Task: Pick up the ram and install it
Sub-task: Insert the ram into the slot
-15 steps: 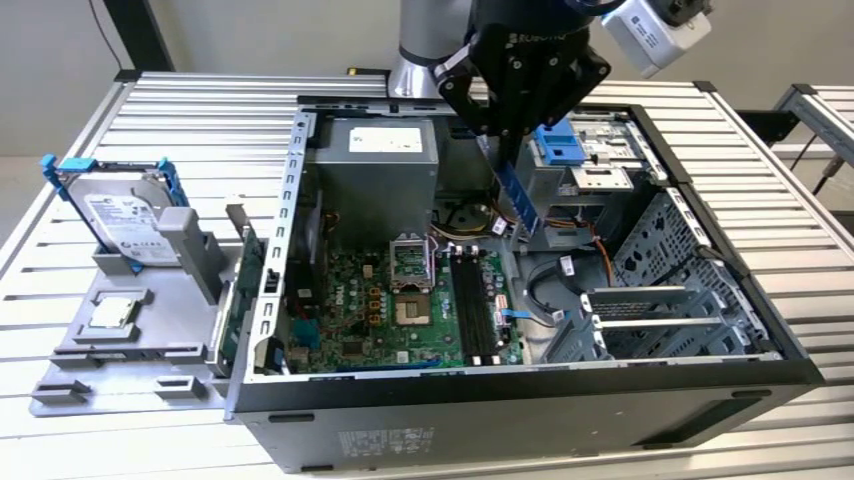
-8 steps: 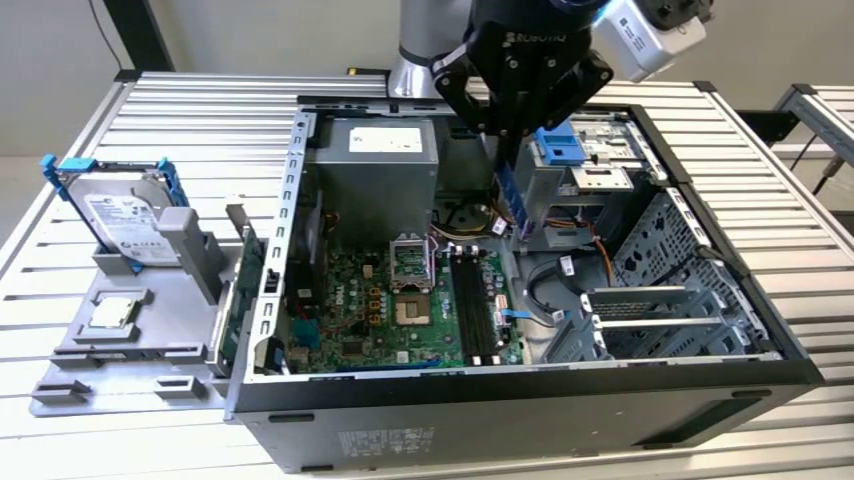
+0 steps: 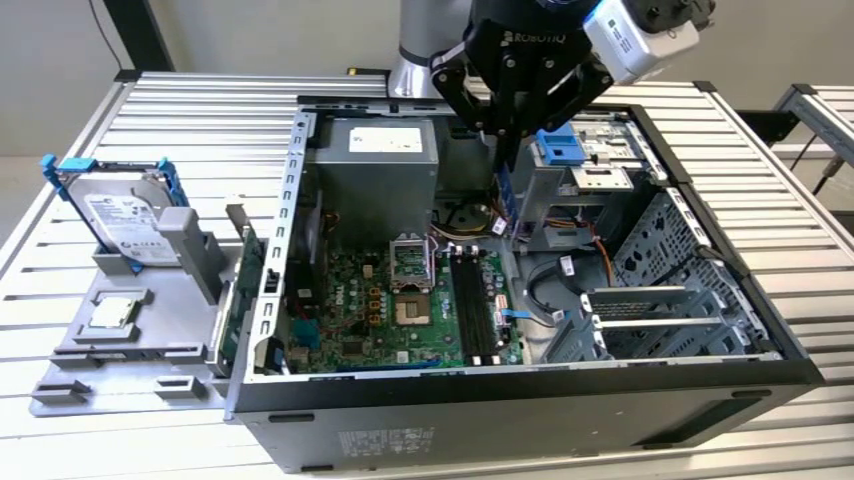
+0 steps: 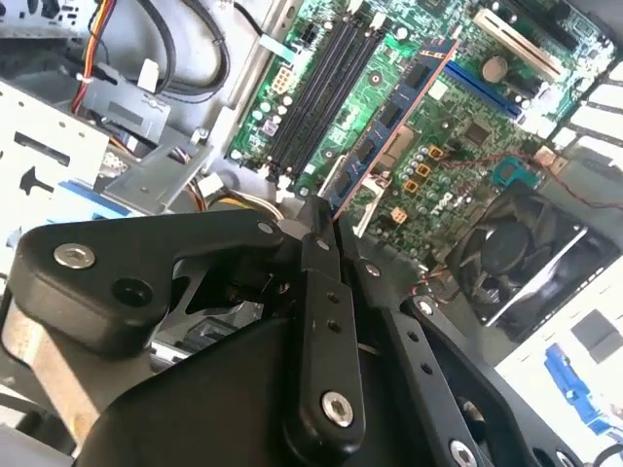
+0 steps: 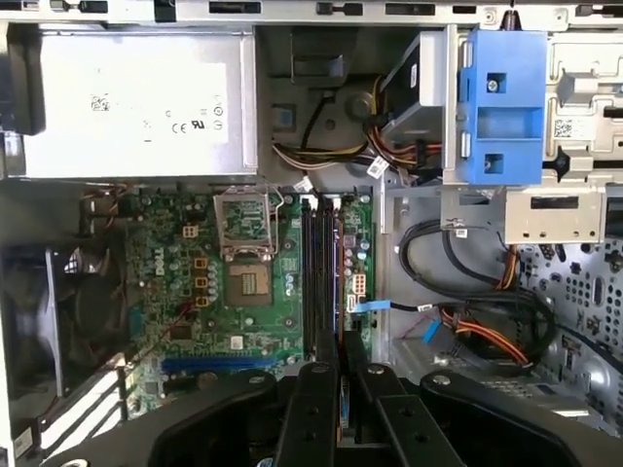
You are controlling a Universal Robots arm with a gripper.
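Holding the ram near its middle, our end effector is clamped on it above the slots; we judge it light, stiff, fragile.

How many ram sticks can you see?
1. The ram is pinched in the gripper, held over the motherboard near its long black slots, which look empty. Another could be hidden behind the case walls.
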